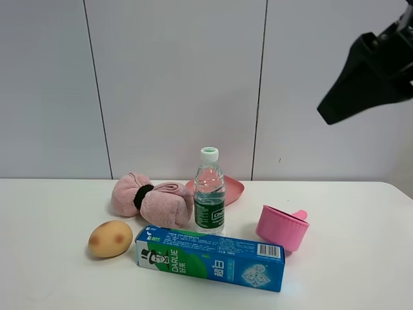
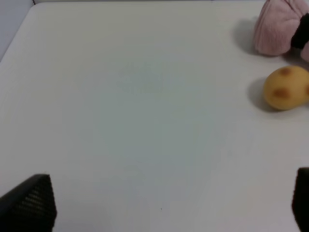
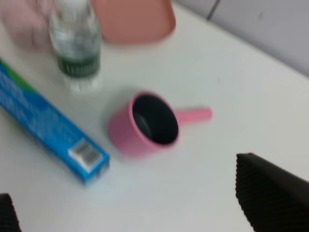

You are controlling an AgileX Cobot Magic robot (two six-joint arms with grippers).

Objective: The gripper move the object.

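Note:
The clear water bottle with a white cap and green label stands upright at the middle of the white table. It also shows in the right wrist view, blurred. My right gripper is open and empty, high above the table to the right of the bottle; its black arm shows at the upper right in the exterior view. My left gripper is open and empty over bare table at the left, out of the exterior view.
A pink handled cup stands right of the bottle. A blue toothpaste box lies in front of it. A pink cloth bundle and a potato are to its left. A pink plate lies behind.

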